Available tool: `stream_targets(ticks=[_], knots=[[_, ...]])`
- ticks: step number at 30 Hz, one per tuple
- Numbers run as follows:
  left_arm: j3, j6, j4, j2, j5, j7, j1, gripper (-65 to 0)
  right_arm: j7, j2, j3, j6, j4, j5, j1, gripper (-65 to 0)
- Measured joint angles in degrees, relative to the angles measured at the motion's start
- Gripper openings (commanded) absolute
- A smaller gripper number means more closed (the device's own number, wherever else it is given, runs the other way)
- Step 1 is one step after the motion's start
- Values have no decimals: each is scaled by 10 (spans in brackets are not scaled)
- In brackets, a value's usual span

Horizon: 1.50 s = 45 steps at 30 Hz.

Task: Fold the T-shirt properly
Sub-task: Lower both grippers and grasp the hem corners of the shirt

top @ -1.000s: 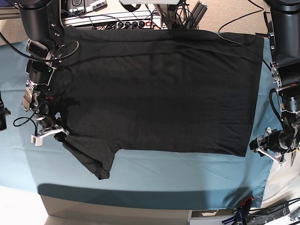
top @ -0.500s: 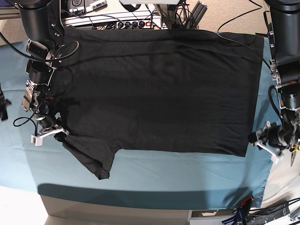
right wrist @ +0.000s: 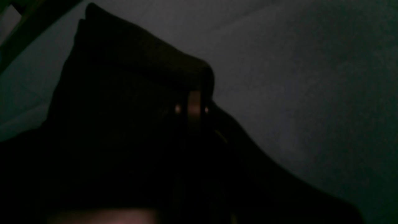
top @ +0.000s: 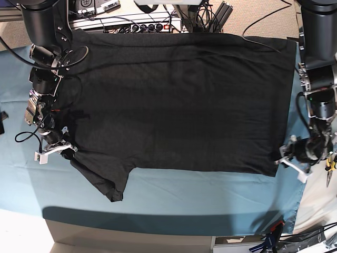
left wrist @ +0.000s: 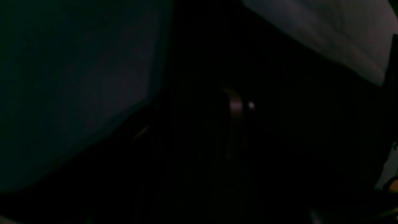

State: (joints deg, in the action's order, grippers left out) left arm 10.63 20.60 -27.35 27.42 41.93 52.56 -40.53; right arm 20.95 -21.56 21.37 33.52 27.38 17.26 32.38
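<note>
Folding is barely begun: the T-shirt lies flat. Right gripper pinches its sleeve corner; left gripper, jaws partly open, reaches its hem corner.

Wrist views dark, blurred, base bright

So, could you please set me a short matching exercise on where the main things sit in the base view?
Things:
1. T-shirt
2. left hand
3. right hand
4. teal table cloth

Places or states:
A. at the shirt's corner, near right
B. spread flat, plain side up
C. lies under the shirt
D. shut by the sleeve, left side

Pairs: 1-B, 2-A, 3-D, 4-C
</note>
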Motion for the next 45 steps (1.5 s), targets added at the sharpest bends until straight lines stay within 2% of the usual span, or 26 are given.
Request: stream_targets(ticks=[11,23,26,29,30,42,45], knots=[[0,24,3,-3,-5,3,-18,-418,0,0,0,0,0,0,0,-650],[0,28,3,-3,-1,1,-22,-419,0,0,0,0,0,0,0,-650],[0,28,3,-3,-1,1,-22,-479,0,0,0,0,0,0,0,-650],[0,28,3,-3,-1,-2,-22,-635,0,0,0,0,0,0,0,-650],[0,28,3,-3,-1,-9,-22,-650,0,0,0,0,0,0,0,-650],[0,28,3,-1,0,-25,-22,-650,0,0,0,0,0,0,0,-650],[0,43,3,10,15,-23,-22,-650,0,0,0,0,0,1,0,-650]])
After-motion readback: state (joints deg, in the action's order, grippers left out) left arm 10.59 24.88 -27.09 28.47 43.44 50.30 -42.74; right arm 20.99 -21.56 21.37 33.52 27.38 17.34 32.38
